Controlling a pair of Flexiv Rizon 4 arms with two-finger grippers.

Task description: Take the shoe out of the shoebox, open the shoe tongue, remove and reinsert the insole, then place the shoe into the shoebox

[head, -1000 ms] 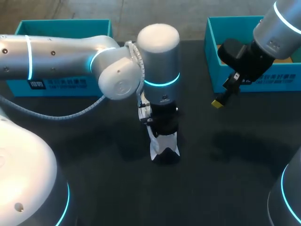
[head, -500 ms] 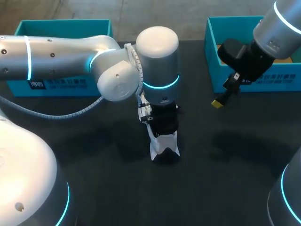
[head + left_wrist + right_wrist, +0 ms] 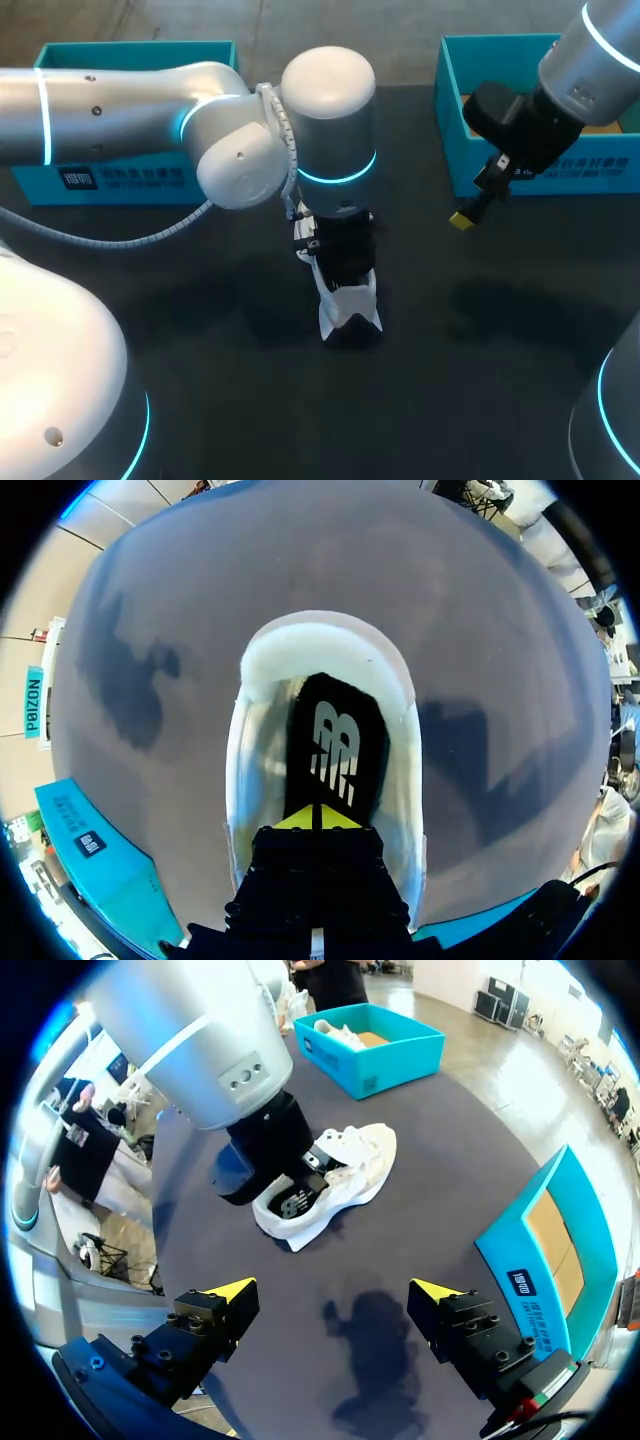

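A white shoe stands on the dark table near the middle, heel toward the robot. Its black insole lies inside, showing in the heel opening. My left gripper reaches down into the shoe, shut, with its yellow tips together against the insole's upper face. From the right wrist view the shoe lies ahead with the left arm's wrist over its heel. My right gripper hangs open and empty above the table, by the right shoebox; one of its yellow fingertips shows in the head view.
A second teal box stands at the back left, with something white in it. The right shoebox's wall is close beside my right gripper. Bare dark table lies in front of the shoe and to its right.
The left arm's wrist has shifted a little toward the back left over the shoe. The shoe and the right arm have stayed put.
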